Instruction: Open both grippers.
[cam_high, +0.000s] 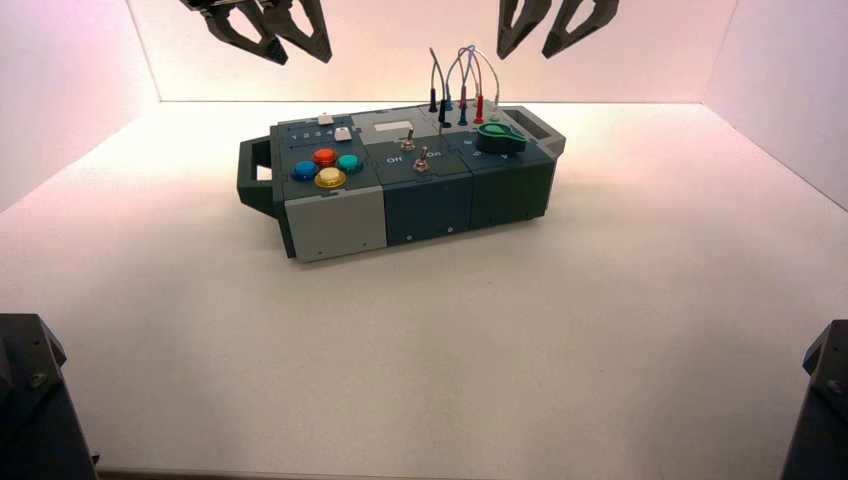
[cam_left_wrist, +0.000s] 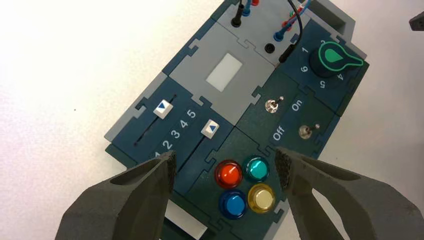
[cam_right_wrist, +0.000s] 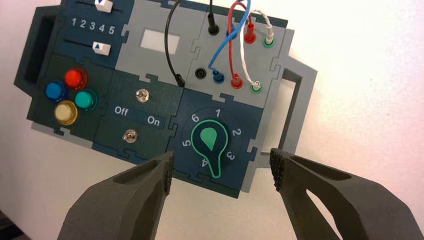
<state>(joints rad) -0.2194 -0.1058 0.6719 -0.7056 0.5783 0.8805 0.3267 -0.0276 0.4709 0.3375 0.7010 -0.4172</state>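
My left gripper (cam_high: 302, 57) hangs high above the table toward the front of the button box's (cam_high: 330, 220) left end. In the left wrist view it (cam_left_wrist: 226, 162) is open, its two fingers wide apart and empty above the four coloured buttons (cam_left_wrist: 245, 186). My right gripper (cam_high: 525, 52) hangs high toward the front of the box's right end. In the right wrist view it (cam_right_wrist: 222, 165) is open and empty above the green knob (cam_right_wrist: 210, 142), whose pointer stands at 4.
The box stands mid-table, turned slightly, with two toggle switches (cam_high: 415, 153) and plugged wires (cam_high: 462, 85) at its back. Two bulky black blocks sit at the front left corner (cam_high: 30, 400) and the front right corner (cam_high: 825, 400). White walls enclose the table.
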